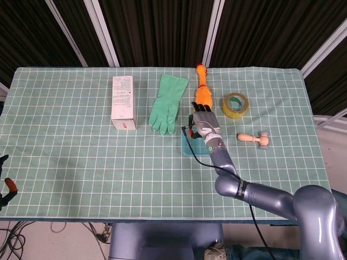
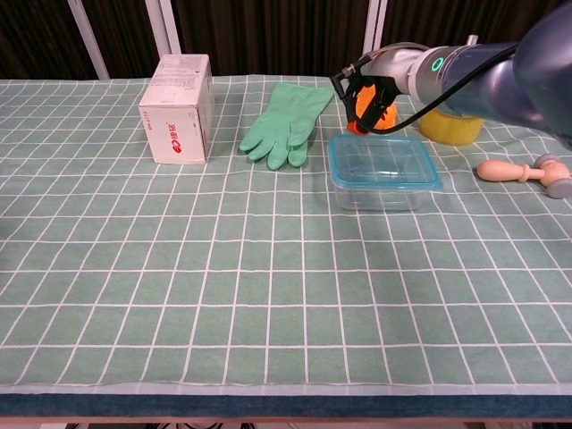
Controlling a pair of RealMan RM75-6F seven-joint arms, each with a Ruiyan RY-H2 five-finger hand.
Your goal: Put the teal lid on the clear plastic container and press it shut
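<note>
The clear plastic container (image 2: 379, 196) stands mid-table with the teal lid (image 2: 382, 163) lying flat on its rim; in the head view its teal edge (image 1: 188, 147) shows beside my right arm. My right hand (image 2: 370, 93) hovers above the container's far edge, off the lid, fingers bent downward and holding nothing. From the head camera this hand (image 1: 205, 125) covers part of the container. Only a sliver of my left hand (image 1: 5, 185) shows at the table's left front edge, its pose unclear.
A green rubber glove (image 2: 289, 123) and a white box (image 2: 177, 109) lie left of the container. An orange rubber chicken (image 1: 202, 93), a yellow tape roll (image 1: 235, 105) and a wooden stamp (image 1: 255, 140) lie behind and to its right.
</note>
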